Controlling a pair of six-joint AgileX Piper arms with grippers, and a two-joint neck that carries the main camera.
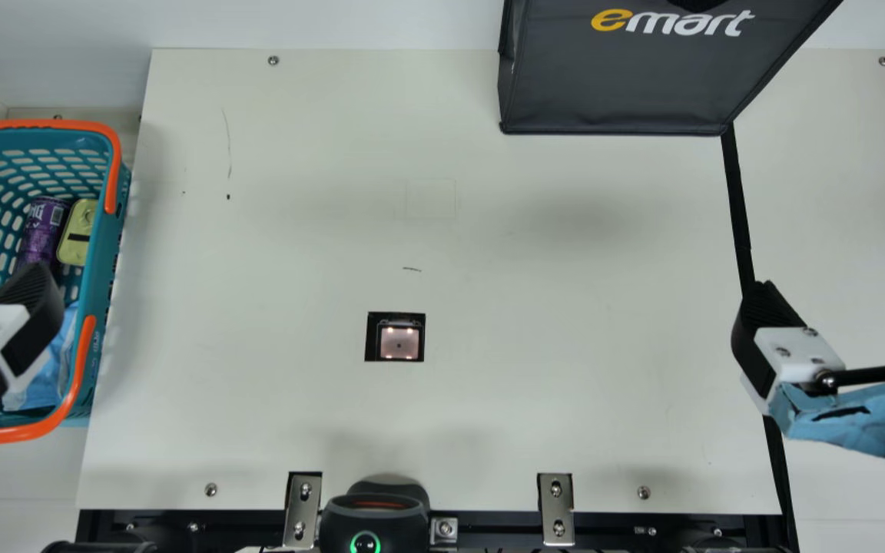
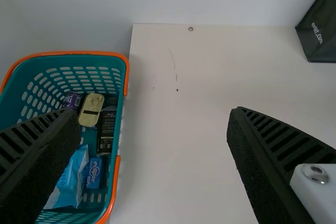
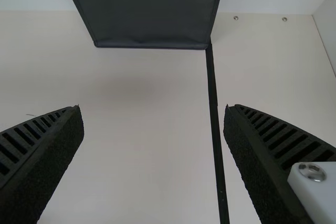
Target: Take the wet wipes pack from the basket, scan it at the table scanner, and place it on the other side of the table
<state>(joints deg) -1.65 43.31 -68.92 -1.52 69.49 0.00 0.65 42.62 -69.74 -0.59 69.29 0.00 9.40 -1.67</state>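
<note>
Left claw (image 1: 28,311) has its ribbed fingers spread wide apart; in the main view it comes in from the left edge and overlaps the near part of the basket (image 1: 101,269), its visible finger angled toward the far right. Its mate, the right claw (image 1: 834,292), is also spread apart on the right side, its arm slanting in from the near right and its fingers aimed to the far side.

At the table's near edge, left of its middle, is a black device (image 1: 373,530) with a glowing green ring. The wet wipes pack (image 2: 68,182) lies in the near part of the basket, partly hidden by a finger; its visible length runs from near left to far right. Just right of it is a small blue box (image 2: 94,173).

Farther off, the table scanner (image 1: 399,342) is set in the table (image 1: 565,346). Beyond the pack in the basket are a yellow tin (image 1: 77,232) and a purple can (image 1: 43,230). A dark bag (image 1: 611,84) stands at the far right.
</note>
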